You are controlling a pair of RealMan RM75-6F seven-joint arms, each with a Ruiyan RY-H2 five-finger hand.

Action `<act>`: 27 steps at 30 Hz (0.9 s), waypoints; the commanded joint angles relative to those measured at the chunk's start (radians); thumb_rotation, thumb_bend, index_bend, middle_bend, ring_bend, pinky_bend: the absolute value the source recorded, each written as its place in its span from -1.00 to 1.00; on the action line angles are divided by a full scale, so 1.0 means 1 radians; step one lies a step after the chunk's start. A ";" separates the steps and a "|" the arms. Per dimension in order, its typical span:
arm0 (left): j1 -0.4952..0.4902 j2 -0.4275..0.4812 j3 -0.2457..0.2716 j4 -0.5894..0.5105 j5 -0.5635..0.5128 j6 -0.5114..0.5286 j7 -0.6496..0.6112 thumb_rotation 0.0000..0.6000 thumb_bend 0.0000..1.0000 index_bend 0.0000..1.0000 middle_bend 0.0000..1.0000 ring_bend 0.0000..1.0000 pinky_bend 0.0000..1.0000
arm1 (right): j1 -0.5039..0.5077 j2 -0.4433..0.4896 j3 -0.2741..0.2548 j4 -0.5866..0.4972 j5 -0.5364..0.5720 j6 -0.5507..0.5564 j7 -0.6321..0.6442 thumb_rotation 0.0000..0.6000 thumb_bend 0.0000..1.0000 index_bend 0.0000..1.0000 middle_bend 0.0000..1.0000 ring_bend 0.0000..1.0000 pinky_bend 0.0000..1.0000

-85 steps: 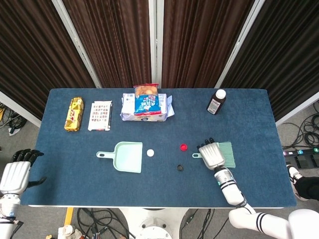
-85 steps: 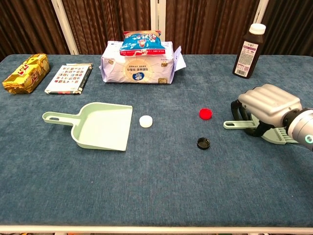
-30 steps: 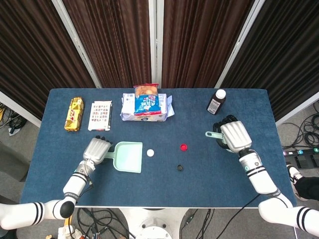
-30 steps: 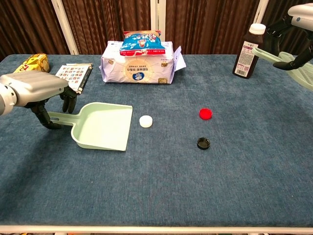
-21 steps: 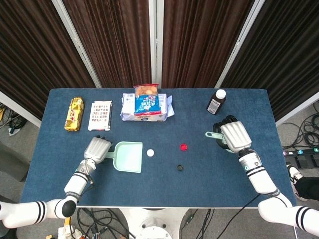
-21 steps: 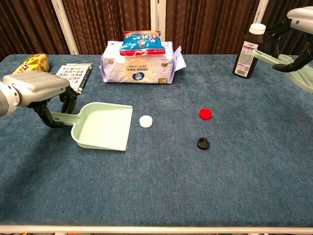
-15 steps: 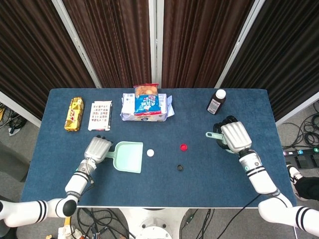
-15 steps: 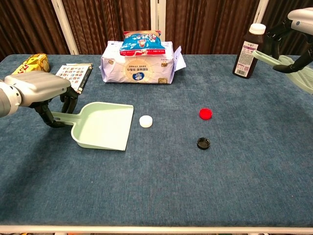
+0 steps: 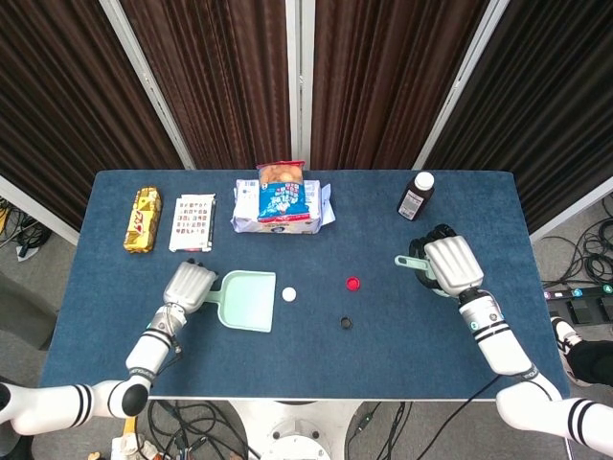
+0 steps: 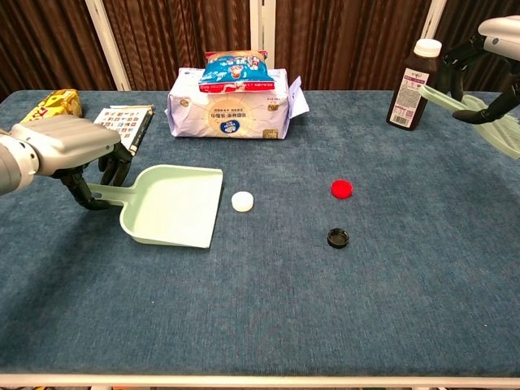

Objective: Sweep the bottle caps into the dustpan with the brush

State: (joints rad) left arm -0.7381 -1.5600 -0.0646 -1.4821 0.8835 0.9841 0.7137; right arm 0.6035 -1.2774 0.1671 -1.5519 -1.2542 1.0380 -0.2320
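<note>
A pale green dustpan [image 9: 244,301] [image 10: 175,205] lies left of centre, and my left hand [image 9: 188,284] [image 10: 63,151] grips its handle. Right of its mouth sits a white cap [image 9: 288,294] [image 10: 241,201]. Further right are a red cap [image 9: 352,284] [image 10: 342,188] and a black cap [image 9: 345,323] [image 10: 337,237]. My right hand [image 9: 450,264] [image 10: 494,41] holds the green brush [image 9: 410,261] [image 10: 463,107] lifted off the table at the right, its handle pointing left; the bristles are mostly hidden.
A brown bottle [image 9: 415,196] [image 10: 413,84] stands just behind the brush. At the back are a white pack with a snack bag on top [image 9: 280,201] [image 10: 229,101], a booklet [image 9: 193,222] [image 10: 114,129] and a yellow pack [image 9: 143,219] [image 10: 46,114].
My right hand lifted the brush from the table. My left hand came in from the left and took the dustpan handle; lately the pan has shifted slightly up and right.
</note>
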 commanded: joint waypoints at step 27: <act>-0.188 0.157 0.005 -0.095 -0.214 -0.236 0.017 1.00 -0.24 0.20 0.15 -0.18 -0.40 | 0.182 -0.208 -0.085 0.370 -0.380 -0.085 0.623 1.00 0.20 0.42 0.30 -0.36 -0.50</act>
State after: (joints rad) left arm -0.8988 -1.4115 -0.0617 -1.5730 0.7069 0.7711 0.7201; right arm 0.7617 -1.4509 0.0960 -1.2214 -1.6060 0.9470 0.3523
